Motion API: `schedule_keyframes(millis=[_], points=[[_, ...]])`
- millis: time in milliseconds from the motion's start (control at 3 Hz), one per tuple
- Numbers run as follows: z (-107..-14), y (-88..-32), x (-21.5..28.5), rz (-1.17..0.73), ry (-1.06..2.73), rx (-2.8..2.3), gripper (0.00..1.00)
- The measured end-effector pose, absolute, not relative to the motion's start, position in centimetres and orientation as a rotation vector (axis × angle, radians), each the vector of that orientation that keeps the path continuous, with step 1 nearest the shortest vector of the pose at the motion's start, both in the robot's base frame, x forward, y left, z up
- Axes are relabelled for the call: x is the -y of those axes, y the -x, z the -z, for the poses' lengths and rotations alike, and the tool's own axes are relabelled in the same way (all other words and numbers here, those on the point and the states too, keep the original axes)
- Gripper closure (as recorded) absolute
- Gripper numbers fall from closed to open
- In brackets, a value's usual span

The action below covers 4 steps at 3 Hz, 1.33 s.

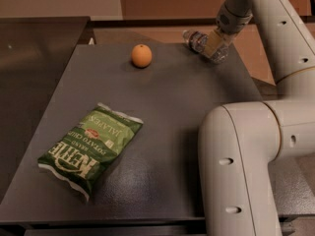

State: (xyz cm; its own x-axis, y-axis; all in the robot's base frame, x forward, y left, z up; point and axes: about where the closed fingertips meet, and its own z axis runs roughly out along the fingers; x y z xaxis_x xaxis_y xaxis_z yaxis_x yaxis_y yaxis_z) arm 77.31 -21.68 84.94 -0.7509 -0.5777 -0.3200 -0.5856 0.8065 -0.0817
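My gripper (212, 45) is at the far right corner of the dark table (187, 107), down on a clear plastic water bottle (196, 38) that lies on its side. The bottle's cap end sticks out to the left of the gripper, and the rest of it is partly hidden behind the gripper. An orange (141, 55) rests on the table to the left of the bottle, well apart from it. A green bag of jalapeño potato chips (91, 149) lies flat near the table's front left.
My arm's large white links (246, 171) fill the right side of the view and overhang the table's front right corner. A second dark surface (34, 48) adjoins the table on the left. Beyond the far edge is a tan floor (162, 33).
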Motion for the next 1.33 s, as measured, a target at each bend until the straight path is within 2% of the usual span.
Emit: schedule_keyframes(millis=[667, 1000, 1333], points=[[-89.0, -76.9, 21.3, 0.004, 0.915, -2.592, 0.88], [-92.1, -76.6, 20.7, -0.006, 0.98, -2.49, 1.0], [-95.1, -75.6, 20.0, -0.031, 1.045, -2.4, 1.0]])
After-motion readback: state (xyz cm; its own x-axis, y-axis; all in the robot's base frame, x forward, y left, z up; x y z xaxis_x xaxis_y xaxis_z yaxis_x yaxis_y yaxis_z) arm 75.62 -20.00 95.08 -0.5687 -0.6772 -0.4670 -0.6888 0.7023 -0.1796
